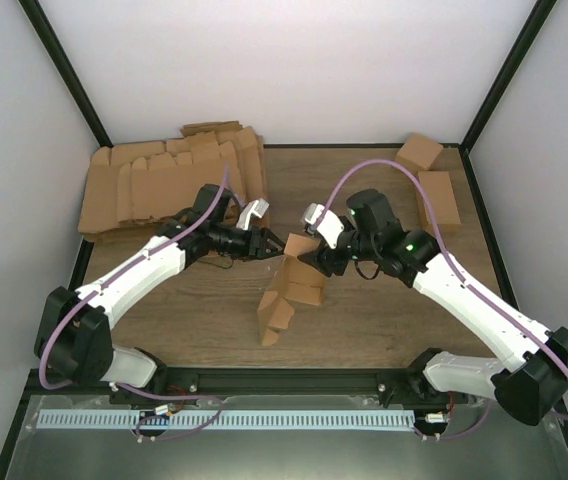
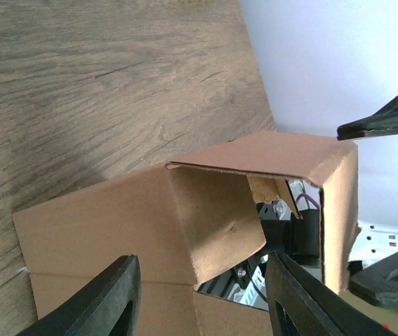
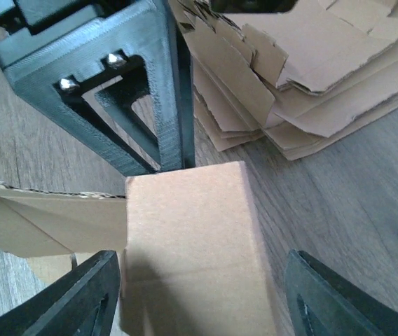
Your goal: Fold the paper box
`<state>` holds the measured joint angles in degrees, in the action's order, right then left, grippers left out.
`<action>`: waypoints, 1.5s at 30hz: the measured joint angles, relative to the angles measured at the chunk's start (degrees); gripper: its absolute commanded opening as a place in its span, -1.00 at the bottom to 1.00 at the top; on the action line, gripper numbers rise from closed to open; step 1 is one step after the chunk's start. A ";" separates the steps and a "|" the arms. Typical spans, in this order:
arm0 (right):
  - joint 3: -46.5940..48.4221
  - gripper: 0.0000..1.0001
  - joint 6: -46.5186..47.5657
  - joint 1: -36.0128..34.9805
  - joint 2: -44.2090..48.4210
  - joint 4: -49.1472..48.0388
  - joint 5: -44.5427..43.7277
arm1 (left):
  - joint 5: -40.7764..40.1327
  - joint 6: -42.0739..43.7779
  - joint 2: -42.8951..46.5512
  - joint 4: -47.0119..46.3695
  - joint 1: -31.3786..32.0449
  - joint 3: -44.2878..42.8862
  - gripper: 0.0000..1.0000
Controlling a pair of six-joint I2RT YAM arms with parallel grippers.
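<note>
Arms meet over the middle of the wooden surface (image 1: pixel 384 320). The left arm (image 1: pixel 144 270) stretches from its base up and to the right, with the wrist almost level. Its pincer (image 1: pixel 272 244) points right, at the far end of the paper box (image 1: pixel 289 290). The right arm (image 1: pixel 464 290) rises from its base toward the far left, bends at the elbow and brings its pincer (image 1: pixel 311 258) to the same end from the other side.

The left pincer is about half open. In its wrist view, the cardboard lies between and beyond the fingers (image 2: pixel 108 301), and no grip is seen. The right pincer is also apart and sits around a box panel, with bare wood visible beside one finger (image 3: pixel 339 301), so it holds nothing.

The box is partly folded, with one wall raised. Its long axis runs from far to near, and the near end leans a little to the left. A pile of flat blanks (image 1: pixel 164 180) lies far left, and two small folded boxes (image 1: pixel 429 175) lie far right.
</note>
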<state>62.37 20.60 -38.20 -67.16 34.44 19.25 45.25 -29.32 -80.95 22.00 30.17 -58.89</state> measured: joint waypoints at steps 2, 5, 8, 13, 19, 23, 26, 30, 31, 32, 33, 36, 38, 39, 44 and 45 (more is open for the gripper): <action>0.00 0.47 -0.22 -0.11 0.35 -0.33 0.57 | 0.00 0.00 0.00 -0.02 -0.02 0.00 0.02; 0.00 0.53 -0.81 -0.26 2.01 -1.29 1.38 | 0.00 0.04 0.00 0.00 0.00 0.00 0.02; 0.02 0.52 -1.42 -0.26 5.18 -3.26 1.79 | 0.00 0.20 -0.02 0.00 0.00 0.00 0.02; 0.92 0.39 -2.05 -0.02 6.60 -4.81 1.07 | 0.00 0.50 -0.07 0.00 0.00 0.02 0.02; 1.01 0.30 -2.54 2.25 4.61 -4.72 -0.57 | 0.02 0.83 -0.11 0.00 0.00 0.02 0.02; 1.01 0.22 -2.12 2.56 3.28 -3.39 -0.83 | 0.02 0.85 -0.11 0.00 0.00 0.04 0.02; 0.98 0.18 -1.77 2.56 1.29 -1.84 -0.52 | 0.04 0.87 -0.11 0.00 0.00 0.07 0.02; 0.31 0.14 -1.31 2.56 -0.33 -0.20 0.15 | 0.04 0.90 -0.11 0.00 0.00 0.09 0.02; -0.02 0.13 -1.22 2.56 -0.42 0.15 0.42 | 0.04 0.92 -0.11 0.00 0.00 0.09 0.02; -0.39 0.13 -1.11 2.56 -0.42 0.26 0.70 | 0.04 0.94 -0.11 0.00 0.00 0.09 0.02; -0.72 0.13 -1.09 2.54 -0.42 0.44 0.94 | 0.04 0.96 -0.11 0.00 0.00 0.09 0.02; -1.60 0.13 -1.01 2.34 -0.39 0.61 1.36 | 0.02 1.01 -0.11 0.00 0.00 0.09 0.02; -2.23 0.10 -0.92 2.08 -0.39 0.61 1.33 | 0.02 1.03 -0.11 0.00 0.00 0.09 0.02; -2.51 0.09 -0.90 1.92 -0.39 0.66 1.29 | 0.02 1.03 -0.09 0.00 0.00 0.09 0.02; -2.99 0.05 -0.07 0.57 -0.37 0.55 0.00 | 0.02 1.05 -0.11 0.00 0.00 0.09 0.00; -3.06 0.05 0.04 0.39 -0.37 0.44 -0.26 | 0.02 1.05 -0.13 0.00 0.00 0.09 -0.02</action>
<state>59.31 20.64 -37.80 -67.53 34.87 18.98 45.28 -28.27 -81.08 22.00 30.17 -58.81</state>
